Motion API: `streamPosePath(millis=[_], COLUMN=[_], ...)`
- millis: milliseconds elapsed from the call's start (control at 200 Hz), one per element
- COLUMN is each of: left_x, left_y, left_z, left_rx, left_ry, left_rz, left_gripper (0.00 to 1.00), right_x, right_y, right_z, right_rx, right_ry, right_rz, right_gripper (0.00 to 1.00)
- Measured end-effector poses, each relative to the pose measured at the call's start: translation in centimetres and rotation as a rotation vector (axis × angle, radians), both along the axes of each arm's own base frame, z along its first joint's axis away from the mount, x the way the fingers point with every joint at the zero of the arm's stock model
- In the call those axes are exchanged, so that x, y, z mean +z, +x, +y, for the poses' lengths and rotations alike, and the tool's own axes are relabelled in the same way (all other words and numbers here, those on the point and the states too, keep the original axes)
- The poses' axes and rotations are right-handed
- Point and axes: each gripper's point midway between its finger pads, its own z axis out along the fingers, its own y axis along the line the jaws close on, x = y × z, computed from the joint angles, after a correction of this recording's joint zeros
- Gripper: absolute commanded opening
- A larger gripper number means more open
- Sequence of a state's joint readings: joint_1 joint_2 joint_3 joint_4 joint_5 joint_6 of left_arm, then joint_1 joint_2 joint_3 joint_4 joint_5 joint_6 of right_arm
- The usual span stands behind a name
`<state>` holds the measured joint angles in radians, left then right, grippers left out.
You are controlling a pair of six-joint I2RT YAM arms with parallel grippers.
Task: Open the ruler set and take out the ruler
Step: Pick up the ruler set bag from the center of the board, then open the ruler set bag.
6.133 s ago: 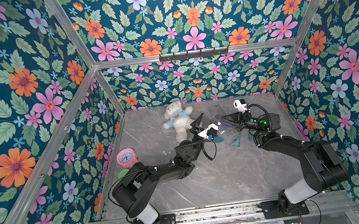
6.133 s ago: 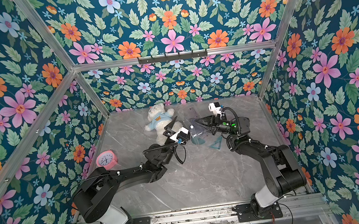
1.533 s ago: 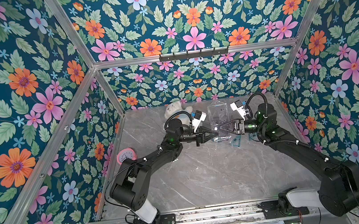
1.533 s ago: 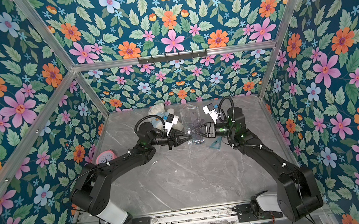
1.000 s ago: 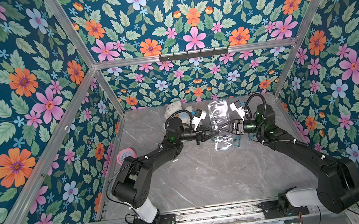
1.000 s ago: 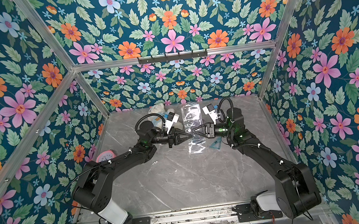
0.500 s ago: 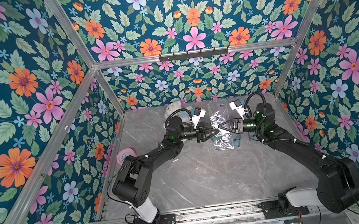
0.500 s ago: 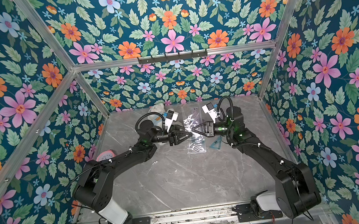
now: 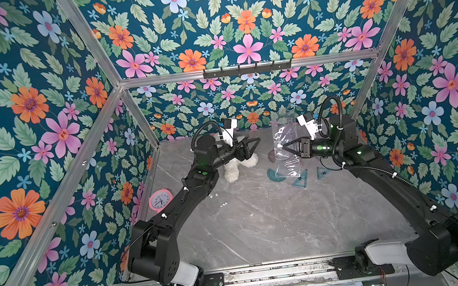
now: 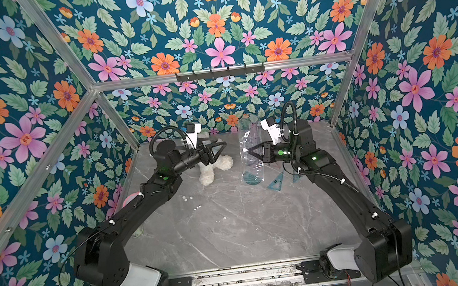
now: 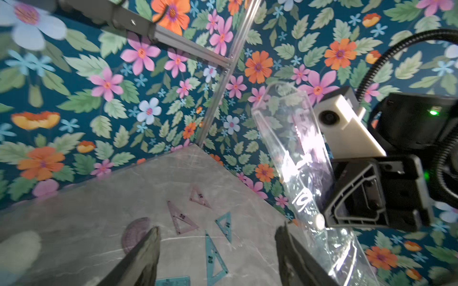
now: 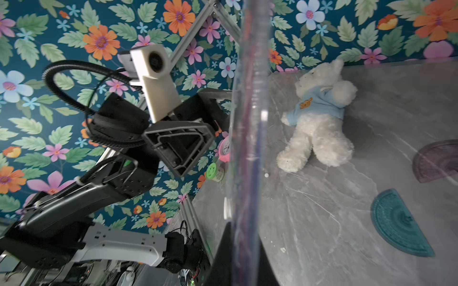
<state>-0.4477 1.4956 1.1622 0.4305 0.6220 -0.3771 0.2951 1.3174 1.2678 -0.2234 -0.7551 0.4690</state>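
Flowered walls close round a grey marble table (image 9: 262, 228). Near the centre right of both top views the right gripper (image 9: 284, 145) is pinched together on a clear plastic pouch (image 9: 283, 126), the ruler set, which hangs upright above the table. The left gripper (image 9: 255, 147) stands near it without touching, jaws apart and empty, over a teddy bear (image 9: 236, 168).

Below the pouch lie a teal protractor (image 9: 275, 175), a purple protractor (image 9: 272, 154) and teal triangles (image 9: 300, 181). So I judge the set is already open, and the step in hand is taking out the ruler (image 12: 248, 118). I take it to be the long purple strip inside the pouch, seen edge-on in the right wrist view; the top views do not show it.

The next move asks the left gripper to reach the pouch and pinch the ruler alone while the right holds firm. The left wrist view adds purple triangles (image 11: 182, 218) on the table.
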Motion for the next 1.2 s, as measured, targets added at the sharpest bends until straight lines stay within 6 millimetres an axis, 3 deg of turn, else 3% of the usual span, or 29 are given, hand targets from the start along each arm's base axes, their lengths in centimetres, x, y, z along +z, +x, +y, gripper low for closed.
streamPosePath(millis=[65,140,265,390,460,550,660,770,850,920,1060,1200], left_x=[0.3,0.1,-1.9,-4.5,-5.6,-8.3,-13.5,-16.0,-16.3,-15.5,-12.5,-12.3], left_y=[1.0,2.0,2.5,3.0,3.2,1.7,-2.7,-5.3,-5.4,-5.6,-6.9,-8.1], left_z=[0.5,0.7,0.0,-0.3,-0.8,-2.1,-3.2,-2.5,-2.3,-3.1,-7.1,-10.4], left_rx=[0.057,0.114,0.137,0.149,0.149,0.100,0.001,-0.035,-0.018,-0.014,-0.057,-0.080], left_ry=[0.032,0.081,0.189,0.301,0.360,0.459,0.583,0.612,0.608,0.593,0.540,0.542], left_rz=[0.005,0.015,0.056,0.089,0.065,0.030,0.014,-0.007,-0.026,-0.046,-0.137,-0.160], left_gripper=[0.76,0.86,0.99,0.99,0.98,0.99,0.99,0.99,0.98,0.96,0.92,0.90], right_x=[-0.2,-0.5,-0.7,-1.5,-2.9,-5.8,-9.8,-11.4,-10.9,-10.2,-9.4,-10.1], right_y=[0.5,0.9,1.2,1.4,1.4,1.1,0.7,0.0,-0.1,0.3,0.2,0.3], right_z=[-0.3,-0.8,-1.9,-3.4,-4.2,-4.9,-5.7,-5.7,-5.9,-6.5,-6.3,-7.1], right_rx=[-0.035,-0.077,-0.144,-0.211,-0.248,-0.284,-0.337,-0.359,-0.390,-0.432,-0.439,-0.485], right_ry=[-0.022,-0.040,-0.073,-0.098,-0.121,-0.148,-0.184,-0.217,-0.213,-0.213,-0.216,-0.233], right_rz=[0.025,0.058,0.105,0.134,0.157,0.187,0.209,0.159,0.100,0.059,-0.007,-0.015], right_gripper=[0.06,0.06,0.06,0.06,0.06,0.06,0.06,0.06,0.06,0.06,0.06,0.06])
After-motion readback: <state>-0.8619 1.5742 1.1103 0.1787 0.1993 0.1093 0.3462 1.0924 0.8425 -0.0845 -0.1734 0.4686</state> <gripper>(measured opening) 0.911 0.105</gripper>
